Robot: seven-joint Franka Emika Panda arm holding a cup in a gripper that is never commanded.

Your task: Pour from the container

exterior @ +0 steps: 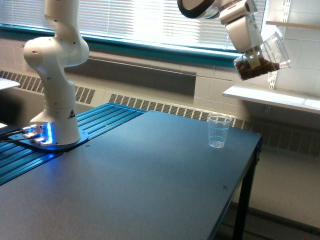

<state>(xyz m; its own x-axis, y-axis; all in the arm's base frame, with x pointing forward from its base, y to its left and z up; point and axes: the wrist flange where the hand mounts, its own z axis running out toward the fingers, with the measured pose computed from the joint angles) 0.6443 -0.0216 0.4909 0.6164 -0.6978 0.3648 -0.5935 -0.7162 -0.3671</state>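
Note:
The container (pixel 265 56), a clear wide plastic vessel, hangs high at the exterior view's upper right, tilted onto its side with brown granular bits gathered in its lower part. My gripper (pixel 256 56) is shut on the container, its pale tan fingers crossing the container's wall. Well below it, a small tapered clear plastic cup (pixel 219 131) with faint marks stands upright on the dark table (pixel 150 185), near the table's far right corner. The container is above the cup and a little to its right. Nothing is seen falling between them.
The arm's white base (pixel 55 125) stands at the left on a blue ribbed strip (pixel 100 122), with blue lights at its foot. A white wall shelf (pixel 272 97) runs behind and just under the container. The table's right edge drops off beside the cup.

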